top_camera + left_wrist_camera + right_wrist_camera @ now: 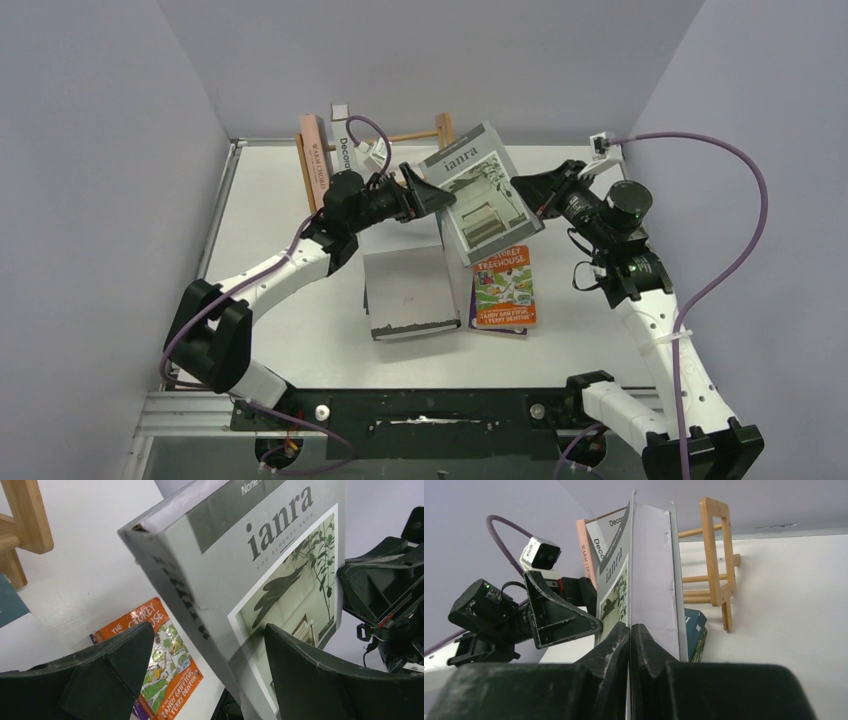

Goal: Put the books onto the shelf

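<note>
A grey book titled "ianra" (482,190) hangs tilted in the air over the middle of the table. My right gripper (520,192) is shut on the edge of its front cover, seen close up in the right wrist view (630,627). My left gripper (432,195) is open by the book's spine. In the left wrist view the spine corner (200,605) sits between its spread fingers (105,670), touching neither. The shelf (440,128) stands at the back with a pink book (313,160) and "Decorate" (345,152) at its left end. A grey book (405,290) and an orange paperback (505,285) lie flat.
A dark teal book (694,630) lies near the shelf's right ladder end (716,555). Grey walls close in the table on the left, back and right. A purple cable (720,180) loops above the right arm.
</note>
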